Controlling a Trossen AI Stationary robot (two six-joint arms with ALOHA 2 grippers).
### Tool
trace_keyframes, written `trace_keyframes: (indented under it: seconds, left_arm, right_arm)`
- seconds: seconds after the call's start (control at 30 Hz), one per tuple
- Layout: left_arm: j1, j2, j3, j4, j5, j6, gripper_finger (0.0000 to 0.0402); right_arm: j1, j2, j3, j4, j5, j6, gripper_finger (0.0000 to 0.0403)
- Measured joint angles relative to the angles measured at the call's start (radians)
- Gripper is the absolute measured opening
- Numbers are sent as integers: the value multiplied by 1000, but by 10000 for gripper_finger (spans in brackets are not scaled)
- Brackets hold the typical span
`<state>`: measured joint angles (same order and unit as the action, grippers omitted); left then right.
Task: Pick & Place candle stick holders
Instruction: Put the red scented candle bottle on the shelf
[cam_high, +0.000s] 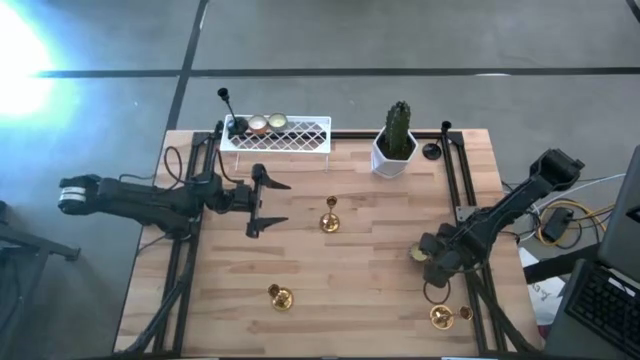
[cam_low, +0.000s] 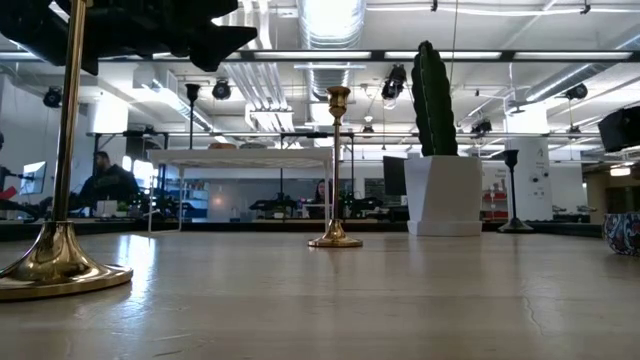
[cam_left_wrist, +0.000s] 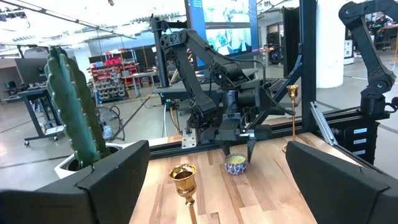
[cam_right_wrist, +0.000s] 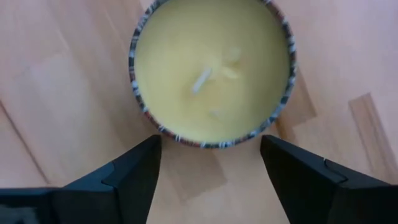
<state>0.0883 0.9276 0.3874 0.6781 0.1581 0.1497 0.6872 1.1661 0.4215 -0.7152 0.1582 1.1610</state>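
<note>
My right gripper (cam_high: 432, 262) (cam_right_wrist: 211, 162) is open, pointing down just above a low round cup holder (cam_right_wrist: 211, 68) (cam_high: 415, 253) filled with pale yellow wax. The cup stands on the table just off the fingertips and I see no touch. My left gripper (cam_high: 286, 203) (cam_left_wrist: 217, 199) is open and level, facing a gold stemmed holder (cam_high: 330, 218) (cam_left_wrist: 183, 177) that stands upright on its round base a little beyond the fingers. Two more gold holders stand upright on the table, one near the front (cam_high: 280, 296) and one at the front right (cam_high: 441, 317).
A white lattice tray (cam_high: 300, 140) at the far edge carries two cream-gold cups (cam_high: 267, 123) and a black stemmed holder (cam_high: 237, 126). A white pot with a cactus (cam_high: 395, 150) and a second black holder (cam_high: 432, 151) stand at the far right. Bare wood lies around the gold holder near table centre.
</note>
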Motion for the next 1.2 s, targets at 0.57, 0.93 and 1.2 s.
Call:
trace_keyframes:
  seconds: [0.57, 0.93, 1.2]
  left_arm:
    - [0, 0, 0, 1, 0, -2, 381]
    - [0, 0, 0, 1, 1, -29, 381]
    - [0, 0, 0, 1, 1, -30, 381]
  right_arm:
    - [-43, 1, -3, 105, 85, 31, 318]
    - [-119, 3, -5, 122, 136, -44, 356]
    - [-146, 3, -5, 125, 132, -47, 310]
